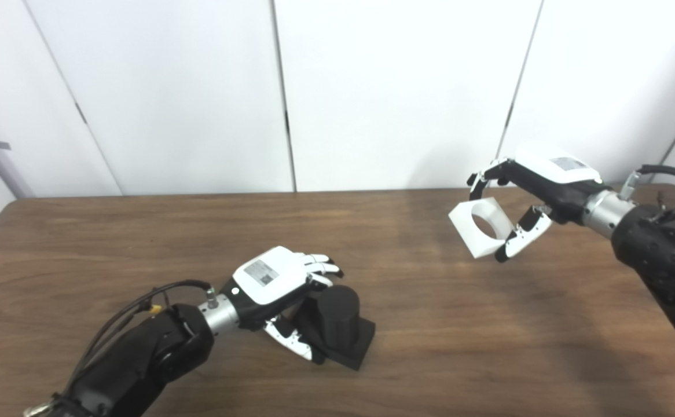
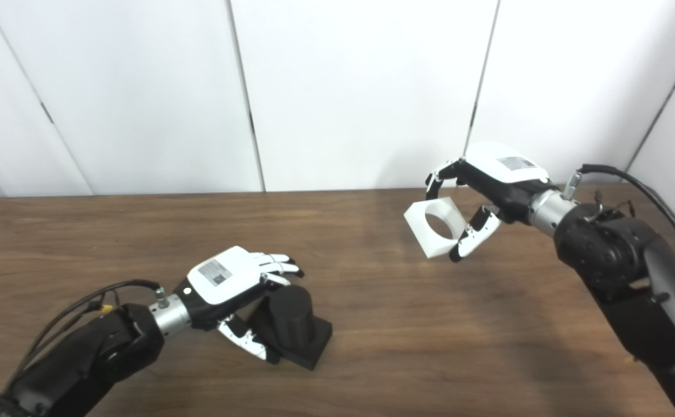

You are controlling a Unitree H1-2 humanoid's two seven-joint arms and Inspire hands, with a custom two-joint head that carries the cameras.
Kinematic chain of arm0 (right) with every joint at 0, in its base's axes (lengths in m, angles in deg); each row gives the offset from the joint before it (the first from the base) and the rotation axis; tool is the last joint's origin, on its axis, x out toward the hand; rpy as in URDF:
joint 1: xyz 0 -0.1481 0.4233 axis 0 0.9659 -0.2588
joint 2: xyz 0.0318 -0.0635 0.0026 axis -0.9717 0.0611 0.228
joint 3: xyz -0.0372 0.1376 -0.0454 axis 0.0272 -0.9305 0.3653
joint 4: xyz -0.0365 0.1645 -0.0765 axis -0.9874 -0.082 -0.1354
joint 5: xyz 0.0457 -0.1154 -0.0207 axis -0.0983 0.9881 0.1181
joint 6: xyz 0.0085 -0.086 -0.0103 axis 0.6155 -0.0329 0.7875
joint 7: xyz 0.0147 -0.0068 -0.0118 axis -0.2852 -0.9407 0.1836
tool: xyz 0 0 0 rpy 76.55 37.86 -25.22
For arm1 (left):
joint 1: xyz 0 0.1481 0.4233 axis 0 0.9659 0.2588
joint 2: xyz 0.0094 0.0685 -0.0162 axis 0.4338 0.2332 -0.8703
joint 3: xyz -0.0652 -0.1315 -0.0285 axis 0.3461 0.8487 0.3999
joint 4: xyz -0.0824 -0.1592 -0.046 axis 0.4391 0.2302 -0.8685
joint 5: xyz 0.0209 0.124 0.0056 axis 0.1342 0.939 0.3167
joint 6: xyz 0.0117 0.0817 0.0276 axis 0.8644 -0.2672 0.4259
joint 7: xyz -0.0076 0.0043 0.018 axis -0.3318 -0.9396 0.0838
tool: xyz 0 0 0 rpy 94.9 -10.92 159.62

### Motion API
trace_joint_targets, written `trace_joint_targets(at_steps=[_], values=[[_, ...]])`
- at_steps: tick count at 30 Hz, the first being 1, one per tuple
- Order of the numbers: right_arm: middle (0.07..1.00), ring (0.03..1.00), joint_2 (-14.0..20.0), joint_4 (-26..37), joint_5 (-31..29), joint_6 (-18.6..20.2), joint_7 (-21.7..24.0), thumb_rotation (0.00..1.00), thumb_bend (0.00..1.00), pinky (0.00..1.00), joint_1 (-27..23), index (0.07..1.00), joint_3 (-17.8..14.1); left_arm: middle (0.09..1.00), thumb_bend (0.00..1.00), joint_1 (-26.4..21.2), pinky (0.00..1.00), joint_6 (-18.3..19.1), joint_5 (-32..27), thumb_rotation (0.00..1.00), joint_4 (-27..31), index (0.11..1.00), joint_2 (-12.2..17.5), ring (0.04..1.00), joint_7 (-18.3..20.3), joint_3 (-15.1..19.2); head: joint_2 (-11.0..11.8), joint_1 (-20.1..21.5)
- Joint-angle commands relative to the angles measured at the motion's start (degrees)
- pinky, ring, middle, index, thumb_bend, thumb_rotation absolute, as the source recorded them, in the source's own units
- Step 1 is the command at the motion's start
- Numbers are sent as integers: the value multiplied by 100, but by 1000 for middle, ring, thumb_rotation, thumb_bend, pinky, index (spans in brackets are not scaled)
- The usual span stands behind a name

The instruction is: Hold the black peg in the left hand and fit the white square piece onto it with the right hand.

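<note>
The black peg (image 1: 340,321), a round post on a square base, stands on the wooden table (image 1: 140,243) at the front left. My left hand (image 1: 271,281) reaches around it: the fingers stretch fairly straight over the far side of the post, the thumb lies by the base's near left side, and the hand looks open. Off to the right, above the table, my right hand (image 1: 546,179) is shut on the white square piece (image 1: 460,223). Its round hole faces left and toward me. The fingers hold its top edge and the thumb its lower right edge.
White wall panels (image 2: 360,92) rise behind the table's far edge. A black cable (image 2: 633,179) loops off the right forearm. Bare wood lies between the two hands.
</note>
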State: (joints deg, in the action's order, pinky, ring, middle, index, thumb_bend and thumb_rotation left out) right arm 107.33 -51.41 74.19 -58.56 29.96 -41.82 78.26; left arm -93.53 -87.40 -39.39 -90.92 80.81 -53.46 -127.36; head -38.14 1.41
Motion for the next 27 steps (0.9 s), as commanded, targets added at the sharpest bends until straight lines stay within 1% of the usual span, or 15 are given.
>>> trace_joint_targets(at_steps=[1, 7, 11, 17, 20, 25, 27], values=[[767, 822, 15, 317, -90, -141, 23, 126, 518, 724, -241, 480, -42, 847, 521, 156, 741, 186, 563, 78, -243, 494, -22, 885, 516, -255, -18, -13], [770, 834, -263, 658, -115, -26, 235, 129, 519, 723, -284, 480, 41, 850, 520, 109, 769, 250, 550, 82, -270, 494, -87, 902, 658, -257, -58, -90], [772, 830, -475, 702, -72, -96, 292, 132, 518, 712, -288, 479, 162, 843, 520, 101, 771, 232, 550, 83, -309, 493, -125, 898, 618, -251, -74, -125], [775, 831, -798, 705, 21, -54, 315, 134, 519, 724, -253, 479, 340, 851, 519, 96, 770, 282, 533, 83, -247, 493, -134, 901, 710, -237, -109, -212], [776, 831, -922, 669, -33, -110, 295, 133, 519, 726, -234, 479, 383, 856, 519, 92, 776, 286, 497, 83, -238, 494, -142, 903, 775, -216, -120, -239], [771, 830, -1143, 568, -87, -223, 267, 132, 520, 722, -213, 479, 467, 851, 519, 91, 766, 231, 514, 83, -287, 493, -171, 892, 694, -204, -129, -258], [770, 829, -1211, 547, -48, -212, 275, 133, 520, 723, -221, 479, 520, 850, 519, 99, 765, 251, 516, 83, -261, 493, -175, 891, 713, -201, -133, -257]])
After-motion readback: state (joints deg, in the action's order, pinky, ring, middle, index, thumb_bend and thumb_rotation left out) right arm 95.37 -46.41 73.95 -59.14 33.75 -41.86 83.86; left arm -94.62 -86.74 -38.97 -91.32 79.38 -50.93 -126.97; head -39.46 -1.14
